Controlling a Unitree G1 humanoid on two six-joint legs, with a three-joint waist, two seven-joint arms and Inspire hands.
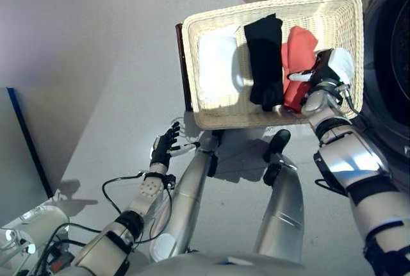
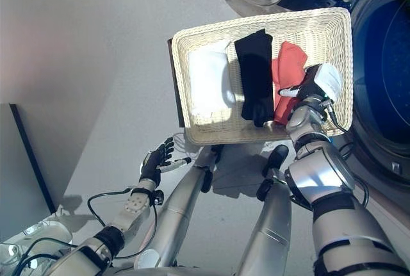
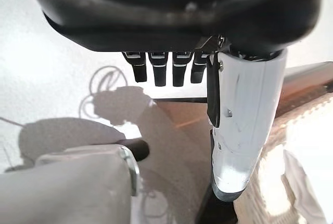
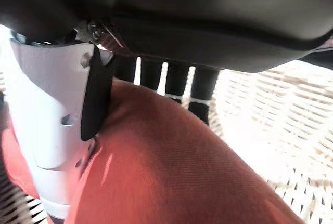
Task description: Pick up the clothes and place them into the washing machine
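**Right hand seated on the red garment in the basket**

The washing machine (image 2: 384, 71) filled the 3 o'clock edge of the head views, its drum opening dark and apparently unobstructed. The wicker basket (image 1: 211, 119) stood just beside it, toward 12 o'clock from the robot, raised on a dark stand. Three garments lay side by side in the basket: a white garment (image 1: 218, 64) at its 9 o'clock end, a black garment (image 1: 266, 58) in the middle, and a red garment (image 1: 298, 48) at the 3 o'clock end, nearest the machine.

The right hand (image 1: 327, 71) was inside the basket on the red garment. In the right wrist view the fingers (image 4: 203, 91) went down behind a raised fold of the red cloth while the white-covered thumb (image 4: 49, 130) lay against its near side, so the hand appeared to pinch that fold. The left hand (image 1: 165, 146) hung at 8 o'clock from the basket, well apart from it, fingers spread and holding nothing.

Judged procedure: close firmly on the gathered fold, not a single layer. Lift straight up until the cloth clears the basket rim, and check that the touching black garment is not dragged along. Then swing toward the drum at 3 o'clock.
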